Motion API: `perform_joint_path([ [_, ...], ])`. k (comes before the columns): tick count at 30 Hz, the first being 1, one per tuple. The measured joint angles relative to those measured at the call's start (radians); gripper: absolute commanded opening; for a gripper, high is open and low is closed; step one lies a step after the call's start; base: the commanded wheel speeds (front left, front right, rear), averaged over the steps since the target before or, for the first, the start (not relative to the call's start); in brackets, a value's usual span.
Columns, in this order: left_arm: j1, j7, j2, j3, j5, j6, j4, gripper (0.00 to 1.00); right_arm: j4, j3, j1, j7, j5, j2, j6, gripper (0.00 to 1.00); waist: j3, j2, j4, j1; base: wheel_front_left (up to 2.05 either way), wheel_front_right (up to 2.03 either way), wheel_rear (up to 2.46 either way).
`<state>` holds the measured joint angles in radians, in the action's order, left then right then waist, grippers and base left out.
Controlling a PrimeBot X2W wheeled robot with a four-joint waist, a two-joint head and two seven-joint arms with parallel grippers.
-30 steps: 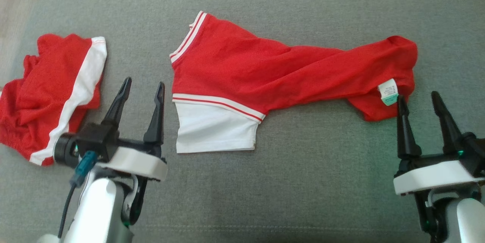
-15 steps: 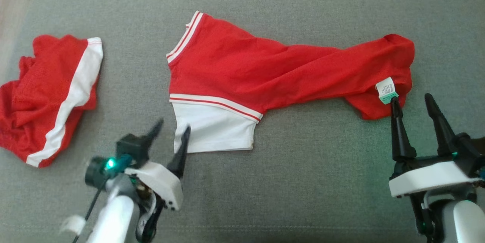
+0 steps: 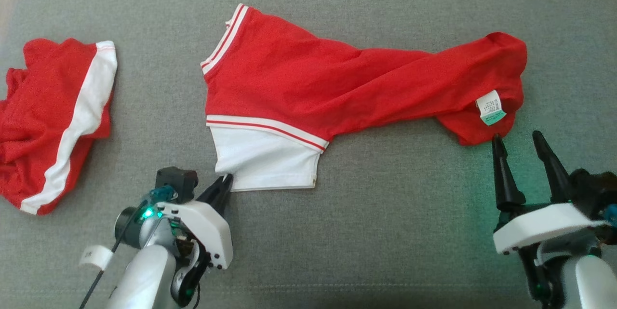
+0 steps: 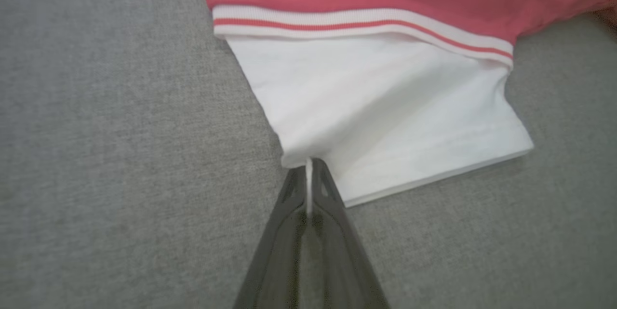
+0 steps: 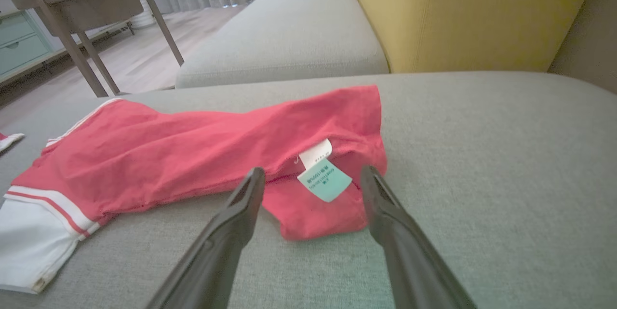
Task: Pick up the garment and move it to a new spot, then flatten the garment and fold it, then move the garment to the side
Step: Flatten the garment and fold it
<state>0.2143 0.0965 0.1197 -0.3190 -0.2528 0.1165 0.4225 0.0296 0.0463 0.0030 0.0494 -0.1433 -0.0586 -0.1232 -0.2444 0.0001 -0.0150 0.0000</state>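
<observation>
Left pincer tight on garment corner

Soft even daylight, faint shadows, slight wrist-view blur.

Left hand now tight on garment

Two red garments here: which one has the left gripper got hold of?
The long garment stretched across the middle. The left gripper is shut on the corner of its white sleeve; the crumpled garment at far left lies untouched.
</observation>
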Motion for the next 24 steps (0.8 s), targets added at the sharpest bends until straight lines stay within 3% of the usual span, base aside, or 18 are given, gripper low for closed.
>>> perform_joint_path([
  [4,0.003,0.000,0.006,-0.008,-0.010,0.004,-0.012,0.00,-0.046,0.026,-0.023,0.052,-0.043,-0.028,0.000,1.00,-0.019,0.0000,-0.002,0.0000,0.00,0.00,0.00],
  [12,0.043,-0.012,0.008,-0.024,-0.014,0.007,-0.043,0.00,-0.126,0.096,-0.161,0.143,-0.119,-0.143,0.000,1.00,-0.083,0.0000,-0.014,0.0000,0.00,0.00,0.00],
  [19,0.092,-0.038,0.000,-0.037,-0.014,0.007,-0.055,0.00,-0.202,0.021,-0.302,0.283,-0.213,-0.245,0.000,1.00,-0.144,0.0000,-0.033,0.0000,0.00,0.00,0.00],
  [24,0.110,-0.055,-0.004,-0.049,-0.014,0.007,-0.053,0.00,-0.221,-0.017,-0.323,0.352,-0.258,-0.273,0.000,1.00,-0.163,0.0000,-0.045,0.0000,0.00,0.00,0.00],
])
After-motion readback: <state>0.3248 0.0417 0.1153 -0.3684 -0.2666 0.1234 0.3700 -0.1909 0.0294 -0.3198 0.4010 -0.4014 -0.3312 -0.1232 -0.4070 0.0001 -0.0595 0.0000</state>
